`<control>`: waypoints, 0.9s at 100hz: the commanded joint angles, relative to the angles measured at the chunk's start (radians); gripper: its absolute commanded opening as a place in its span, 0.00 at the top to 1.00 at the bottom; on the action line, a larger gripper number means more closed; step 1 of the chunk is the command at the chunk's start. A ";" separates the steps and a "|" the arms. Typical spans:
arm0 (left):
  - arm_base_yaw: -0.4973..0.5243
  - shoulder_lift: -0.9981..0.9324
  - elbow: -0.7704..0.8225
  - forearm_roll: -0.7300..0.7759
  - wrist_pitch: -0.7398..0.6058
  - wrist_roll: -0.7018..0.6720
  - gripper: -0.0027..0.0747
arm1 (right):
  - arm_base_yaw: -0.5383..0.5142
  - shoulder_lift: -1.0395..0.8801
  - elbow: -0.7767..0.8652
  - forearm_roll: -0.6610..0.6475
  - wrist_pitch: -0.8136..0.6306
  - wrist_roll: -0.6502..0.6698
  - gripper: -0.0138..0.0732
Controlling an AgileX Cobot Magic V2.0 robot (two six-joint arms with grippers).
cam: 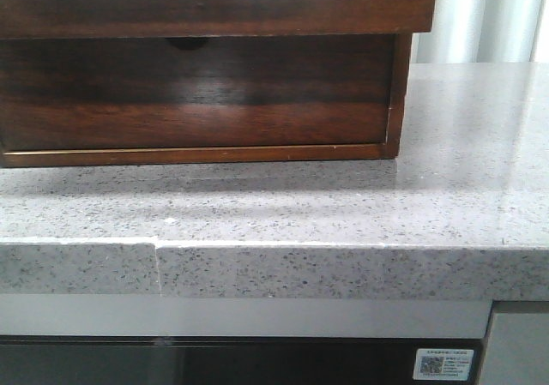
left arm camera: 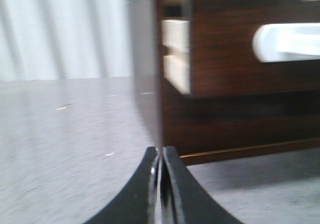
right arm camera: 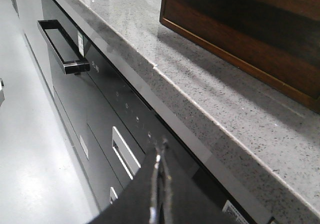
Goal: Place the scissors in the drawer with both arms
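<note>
Already we find the drawer [left arm camera: 240,44] pulled partly out of its cabinet [cam: 197,102] on the bench [cam: 343,213], ready to receive, yet both the left hand [left arm camera: 161,184] and right hand [right arm camera: 160,184] are pressed together, empty, and the scissors are nowhere visible.

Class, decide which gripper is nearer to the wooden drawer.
Left. The left gripper sits on the countertop just before the drawer; the right gripper hangs off the counter edge, beside the oven front.
</note>
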 commanded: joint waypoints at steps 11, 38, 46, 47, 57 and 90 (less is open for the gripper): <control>0.173 -0.032 0.023 0.006 0.061 -0.012 0.99 | -0.003 0.017 -0.026 0.018 -0.070 0.000 0.91; 0.196 -0.032 0.022 0.005 0.267 0.002 0.99 | -0.003 0.017 -0.026 0.018 -0.072 0.000 0.91; 0.193 -0.032 0.022 0.005 0.264 0.002 0.99 | -0.003 0.017 -0.026 0.018 -0.072 0.000 0.91; 0.193 -0.032 0.022 0.005 0.264 0.002 0.99 | -0.003 0.017 -0.026 0.018 -0.072 0.000 0.91; 0.193 -0.032 0.022 0.005 0.264 0.002 0.99 | -0.003 0.017 -0.026 0.018 -0.072 0.000 0.91; 0.193 -0.032 0.022 0.005 0.264 0.002 0.99 | -0.003 0.017 -0.026 0.018 -0.072 0.000 0.91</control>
